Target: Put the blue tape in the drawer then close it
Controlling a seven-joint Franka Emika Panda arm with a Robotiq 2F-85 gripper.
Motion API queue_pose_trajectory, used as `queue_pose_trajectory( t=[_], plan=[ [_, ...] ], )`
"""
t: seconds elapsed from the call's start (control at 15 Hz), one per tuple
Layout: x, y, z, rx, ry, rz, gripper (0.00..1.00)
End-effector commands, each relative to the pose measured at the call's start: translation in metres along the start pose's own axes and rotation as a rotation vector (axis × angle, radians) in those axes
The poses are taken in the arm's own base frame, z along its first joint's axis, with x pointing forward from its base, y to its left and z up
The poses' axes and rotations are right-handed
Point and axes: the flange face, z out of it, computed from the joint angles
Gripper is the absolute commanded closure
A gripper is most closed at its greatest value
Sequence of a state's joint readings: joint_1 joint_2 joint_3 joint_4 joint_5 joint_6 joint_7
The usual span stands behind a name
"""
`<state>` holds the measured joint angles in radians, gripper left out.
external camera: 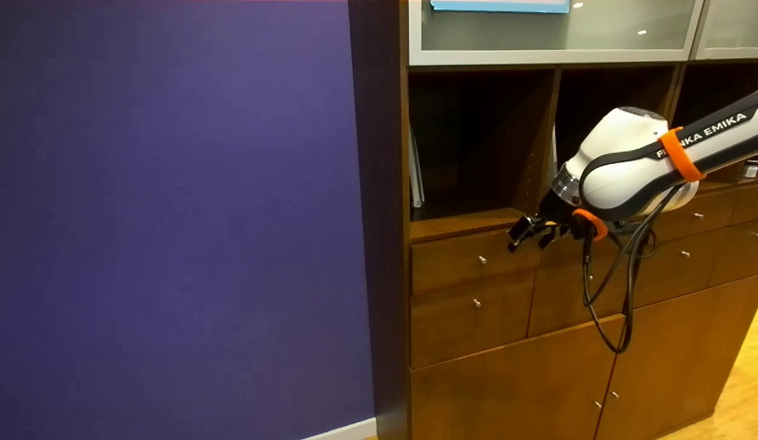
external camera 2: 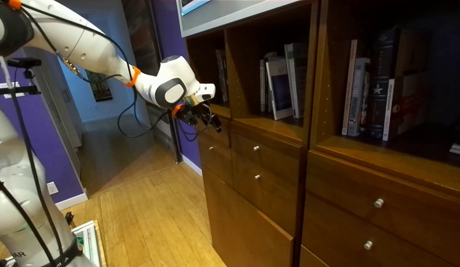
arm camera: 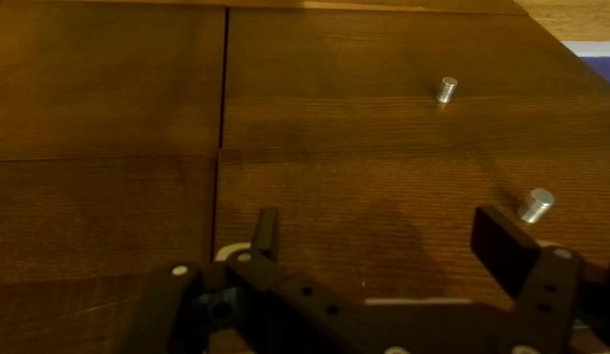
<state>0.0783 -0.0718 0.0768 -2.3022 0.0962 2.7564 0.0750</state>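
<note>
The blue tape does not show in any view; it is hidden or out of view. A brown wooden drawer [external camera: 449,269] stands at the cabinet end by the purple wall. Two small silver knobs show there, one above the other, with a faint seam between them. The fronts look shut. It also shows in the wrist view [arm camera: 354,182]. My gripper [external camera: 528,245] hangs in front of its upper part, apart from it. In the wrist view my gripper [arm camera: 377,216] is open with nothing between the fingers. The upper knob [arm camera: 536,205] lies just beyond the right fingertip.
Similar shut drawers [external camera 2: 267,163] continue along the cabinet, above door panels [external camera: 507,391]. Open shelves with books [external camera 2: 280,85] sit above them. Cables [external camera: 626,305] loop below the wrist. A purple wall [external camera: 171,214] adjoins the cabinet.
</note>
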Motion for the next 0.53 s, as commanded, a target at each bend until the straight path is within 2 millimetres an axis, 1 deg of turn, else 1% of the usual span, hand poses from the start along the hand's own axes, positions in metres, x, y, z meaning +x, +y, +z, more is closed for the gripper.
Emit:
queue_pose_trajectory(
  t=[0.0, 0.13, 0.2, 0.27, 0.47],
  plan=[
    [0.011, -0.003, 0.007, -0.002, 0.037, -0.033, 0.00],
    [0.011, -0.009, 0.005, 0.018, 0.017, -0.047, 0.00],
    [0.010, -0.013, -0.004, 0.037, -0.013, -0.063, 0.00],
    [0.010, -0.015, -0.007, 0.043, -0.032, -0.073, 0.00],
    [0.009, -0.016, -0.037, 0.060, -0.117, -0.111, 0.00]
  ],
)
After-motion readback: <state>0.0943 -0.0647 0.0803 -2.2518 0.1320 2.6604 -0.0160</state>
